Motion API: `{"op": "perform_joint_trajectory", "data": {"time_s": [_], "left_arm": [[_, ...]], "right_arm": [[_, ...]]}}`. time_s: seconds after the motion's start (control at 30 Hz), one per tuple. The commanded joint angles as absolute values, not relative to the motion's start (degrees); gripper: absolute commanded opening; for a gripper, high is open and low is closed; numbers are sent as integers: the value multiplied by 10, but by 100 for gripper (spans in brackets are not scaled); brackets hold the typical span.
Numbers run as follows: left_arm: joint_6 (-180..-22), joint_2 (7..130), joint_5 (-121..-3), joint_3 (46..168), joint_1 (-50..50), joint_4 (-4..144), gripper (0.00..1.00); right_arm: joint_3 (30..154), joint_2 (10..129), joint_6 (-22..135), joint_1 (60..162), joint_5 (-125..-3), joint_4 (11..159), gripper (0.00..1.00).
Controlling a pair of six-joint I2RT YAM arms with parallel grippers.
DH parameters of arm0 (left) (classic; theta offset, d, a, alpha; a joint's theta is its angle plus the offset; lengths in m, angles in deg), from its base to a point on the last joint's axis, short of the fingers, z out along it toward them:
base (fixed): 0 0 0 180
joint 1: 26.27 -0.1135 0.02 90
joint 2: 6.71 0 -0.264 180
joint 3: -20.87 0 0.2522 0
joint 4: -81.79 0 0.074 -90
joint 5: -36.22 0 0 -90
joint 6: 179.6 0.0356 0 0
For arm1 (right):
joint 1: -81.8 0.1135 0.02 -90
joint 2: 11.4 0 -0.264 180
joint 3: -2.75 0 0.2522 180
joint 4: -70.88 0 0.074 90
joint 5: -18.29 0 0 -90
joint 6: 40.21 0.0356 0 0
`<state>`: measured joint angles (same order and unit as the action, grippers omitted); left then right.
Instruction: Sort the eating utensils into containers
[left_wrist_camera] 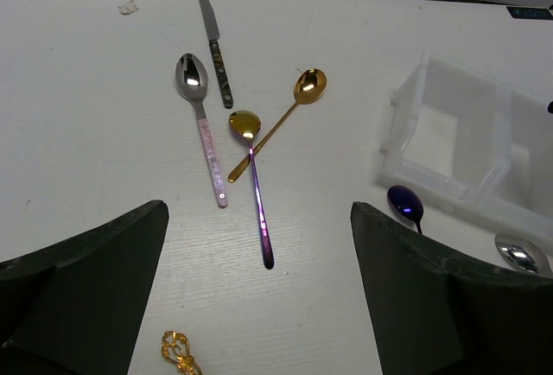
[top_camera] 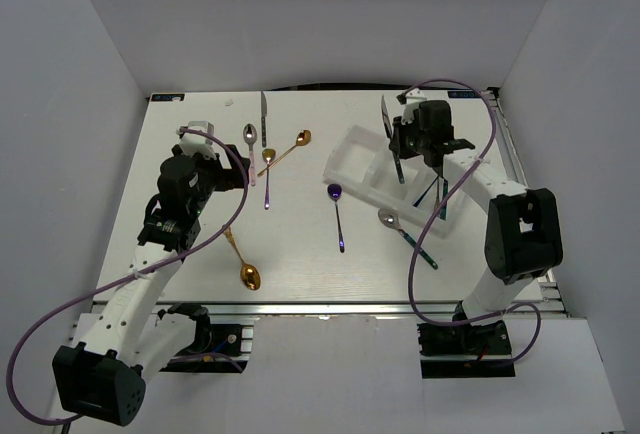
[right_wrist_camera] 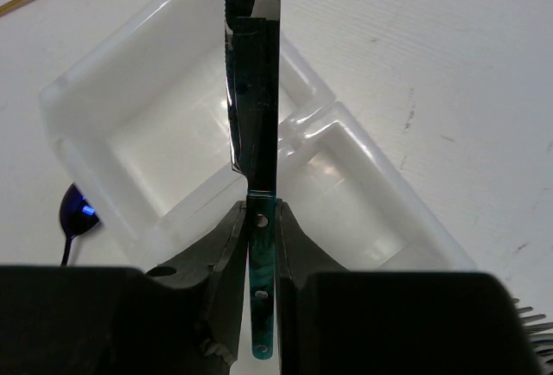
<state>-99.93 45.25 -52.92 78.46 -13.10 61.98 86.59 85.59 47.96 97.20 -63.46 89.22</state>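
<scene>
Two pincers of mine, in two different states. My left pincer (left_wrist_camera: 257, 211) is spread wide and grips nothing, hanging over the white table (top_camera: 300, 274). At its 6 o'clock in the top view lies an ornate gold spoon (top_camera: 247, 272).

At 12 o'clock in my left wrist view lie four pieces:
- a pink-handled silver spoon (left_wrist_camera: 203, 116);
- a dark-handled knife (left_wrist_camera: 216, 55) just beside it;
- an all-gold spoon (left_wrist_camera: 289, 107);
- a purple-handled spoon (left_wrist_camera: 257, 185) with a gold bowl, which crosses the all-gold spoon's handle.

A purple spoon (top_camera: 338, 216) lies alone near the table's middle, at 7 o'clock of the white tray (top_camera: 340, 159). The tray sits skewed, its length running from 10 to 4 o'clock.

My right pincer (right_wrist_camera: 262, 215) is clamped tight on the handle of a teal-handled knife (right_wrist_camera: 253, 90). The blade points to 12 o'clock in that wrist view, over the wall between two compartments. I cannot tell whether the blade touches the tray.

At 5 o'clock of the tray lies a green-handled silver spoon (top_camera: 405, 234). The tines of a fork (right_wrist_camera: 529, 316) show at 4 o'clock in my right wrist view.
</scene>
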Motion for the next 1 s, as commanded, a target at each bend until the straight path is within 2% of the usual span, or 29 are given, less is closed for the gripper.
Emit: {"op": "perform_joint_trajectory", "data": {"time_s": [0.0,0.43,0.6,0.63,0.8,0.87,0.9,0.97], "left_arm": [[-995,444,-533,780,-133,620,98],[-995,451,-537,781,-133,619,98],[-995,453,-537,780,-133,620,98],[-994,454,-537,780,-133,620,98],[-996,462,-560,781,-133,618,98],[-996,470,-565,783,-133,616,98],[-997,473,-571,784,-133,616,98],[-993,487,-585,782,-133,617,98]], "right_arm": [[848,834,508,972,-710,774,0],[786,843,515,972,-736,701,0],[780,839,515,971,-725,708,25],[779,831,515,971,-723,708,32],[781,805,516,971,-693,724,42],[786,795,519,971,-688,743,52],[793,784,518,971,-678,751,54],[806,771,502,971,-638,790,68]]}}
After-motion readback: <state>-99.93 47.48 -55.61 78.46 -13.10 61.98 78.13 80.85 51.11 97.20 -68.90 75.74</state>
